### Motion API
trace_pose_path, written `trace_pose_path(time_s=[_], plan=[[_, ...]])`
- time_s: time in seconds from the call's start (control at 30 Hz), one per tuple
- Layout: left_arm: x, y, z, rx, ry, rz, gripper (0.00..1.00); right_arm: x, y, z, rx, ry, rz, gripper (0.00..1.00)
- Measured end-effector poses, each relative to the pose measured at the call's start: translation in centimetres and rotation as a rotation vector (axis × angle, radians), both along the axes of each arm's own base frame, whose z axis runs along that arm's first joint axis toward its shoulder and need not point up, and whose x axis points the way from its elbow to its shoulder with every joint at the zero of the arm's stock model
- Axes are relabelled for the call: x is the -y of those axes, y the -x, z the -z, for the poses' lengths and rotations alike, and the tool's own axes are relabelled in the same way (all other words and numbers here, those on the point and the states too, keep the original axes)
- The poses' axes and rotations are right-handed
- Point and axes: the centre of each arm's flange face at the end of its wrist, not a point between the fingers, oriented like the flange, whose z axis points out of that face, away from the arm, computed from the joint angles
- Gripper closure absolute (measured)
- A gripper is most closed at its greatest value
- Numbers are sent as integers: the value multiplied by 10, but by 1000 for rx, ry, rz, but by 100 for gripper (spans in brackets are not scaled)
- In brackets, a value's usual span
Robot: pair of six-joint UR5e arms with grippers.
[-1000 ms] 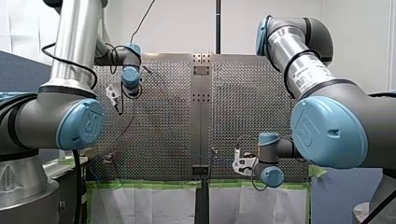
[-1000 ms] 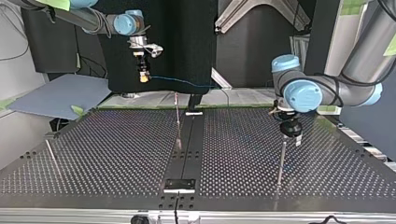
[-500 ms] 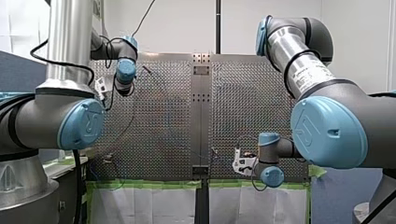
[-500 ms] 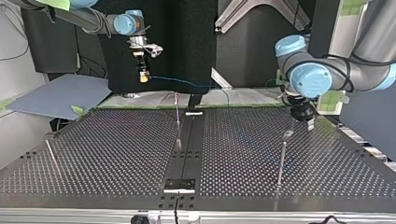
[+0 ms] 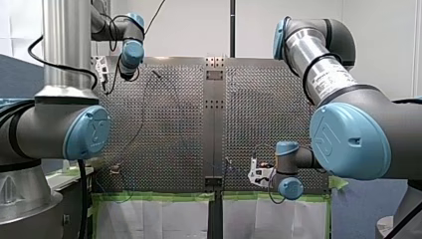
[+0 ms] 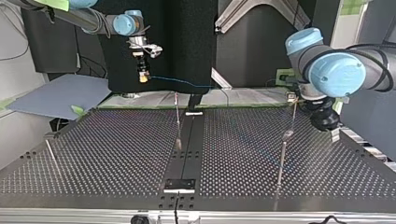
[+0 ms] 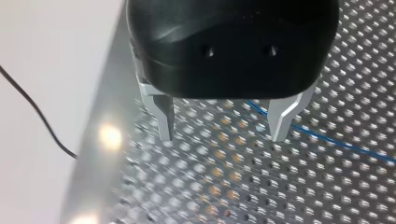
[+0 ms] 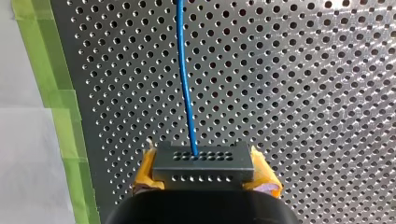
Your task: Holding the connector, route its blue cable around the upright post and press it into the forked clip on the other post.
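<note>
Two rows of small round holes run across the face of the connector [image 8: 205, 161], a dark grey rectangular block. It is clamped squarely in my right gripper [image 8: 204, 172], with the yellow pads [image 8: 145, 170] pressed against its two short ends. The blue cable [image 8: 185, 88] is thin and smooth, comes out of one hole in the upper row and runs almost straight ahead of the gripper, over the perforated table [image 8: 303, 93]. A strip of green tape [image 8: 60, 107] lines the table's edge beside it. In the top view the connector hangs at the view's upper left, raised above the far edge of the table. From there the cable stretches nearly level toward the view's right, passes above the top of the upright post [image 6: 178, 122] and bends down near the middle to the table's far edge. The forked clip [image 6: 287, 134] tops a second post [image 6: 281, 161] at that view's right, well apart from the connector. My left gripper [image 7: 222, 134] hovers away from that clip, its metal fingers [image 7: 163, 114] spread apart with nothing between them. A stretch of the blue cable shows against the table beyond one fingertip.
</note>
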Motion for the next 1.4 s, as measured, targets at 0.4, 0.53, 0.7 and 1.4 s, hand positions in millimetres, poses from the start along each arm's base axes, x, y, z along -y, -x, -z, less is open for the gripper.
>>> trace_pose_path(time_s=[0.4,0.53,0.7,1.4], plan=[[15,31,-86,80,-48,120,0,2,-1,0,-2,-5,-1,100],[20,44,-111,111,-49,157,0,2,-1,0,-2,-6,-1,100],[27,63,-143,151,-53,207,0,3,-1,0,-2,-6,-1,100],[53,50,-136,-35,-107,318,0,3,-1,0,-2,-6,0,100]])
